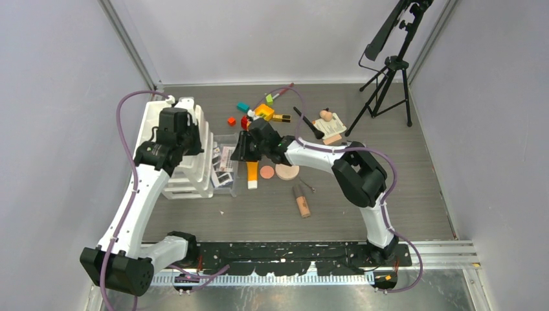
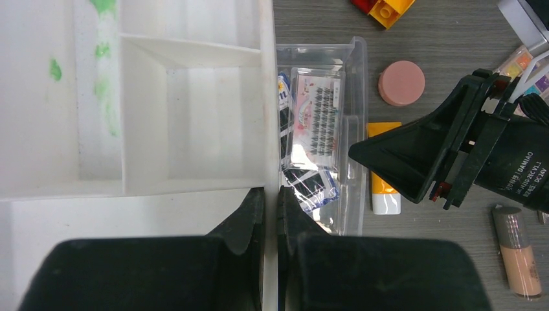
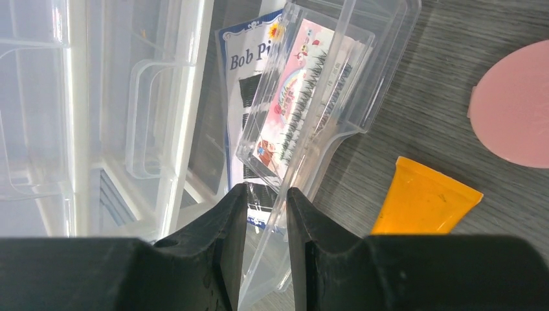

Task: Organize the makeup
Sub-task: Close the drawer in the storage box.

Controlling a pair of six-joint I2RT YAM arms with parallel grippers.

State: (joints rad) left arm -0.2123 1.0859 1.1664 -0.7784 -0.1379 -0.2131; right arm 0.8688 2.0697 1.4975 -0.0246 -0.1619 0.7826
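Left tool: clenched on the right-hand wall of the white organizer; you see the thin wall pinched between both fingers.
Right tool: part open at the clear tray; one finger sits on each side of the tray's wall.
Clear tray: a drawer of the organizer, pulled out from its right side, so your two tools work close together.
Tray contents: a lash card lies tilted over a bobby-pin card.
Organizer: its open compartments show green smears.
Orange tube: flat on the counter, just beside the tray's outer wall, white cap toward you. From the left wrist view the right tool's body overhangs it.
Pink compact: near the tube, on the side away from the tray.
Peach compact: touching or just beside the pink one; you cannot tell which.
Beige tube: alone, nearer the arm bases, well apart from the tray.
Far cluster: lipstick and black brush lie beyond the right arm.
In the way: your right forearm spans the counter between the compacts and the far cluster.
Non-makeup: a toy brick, a teal block and a red block are mixed in near the lipstick.
Tripod: far right corner, well apart from everything else.
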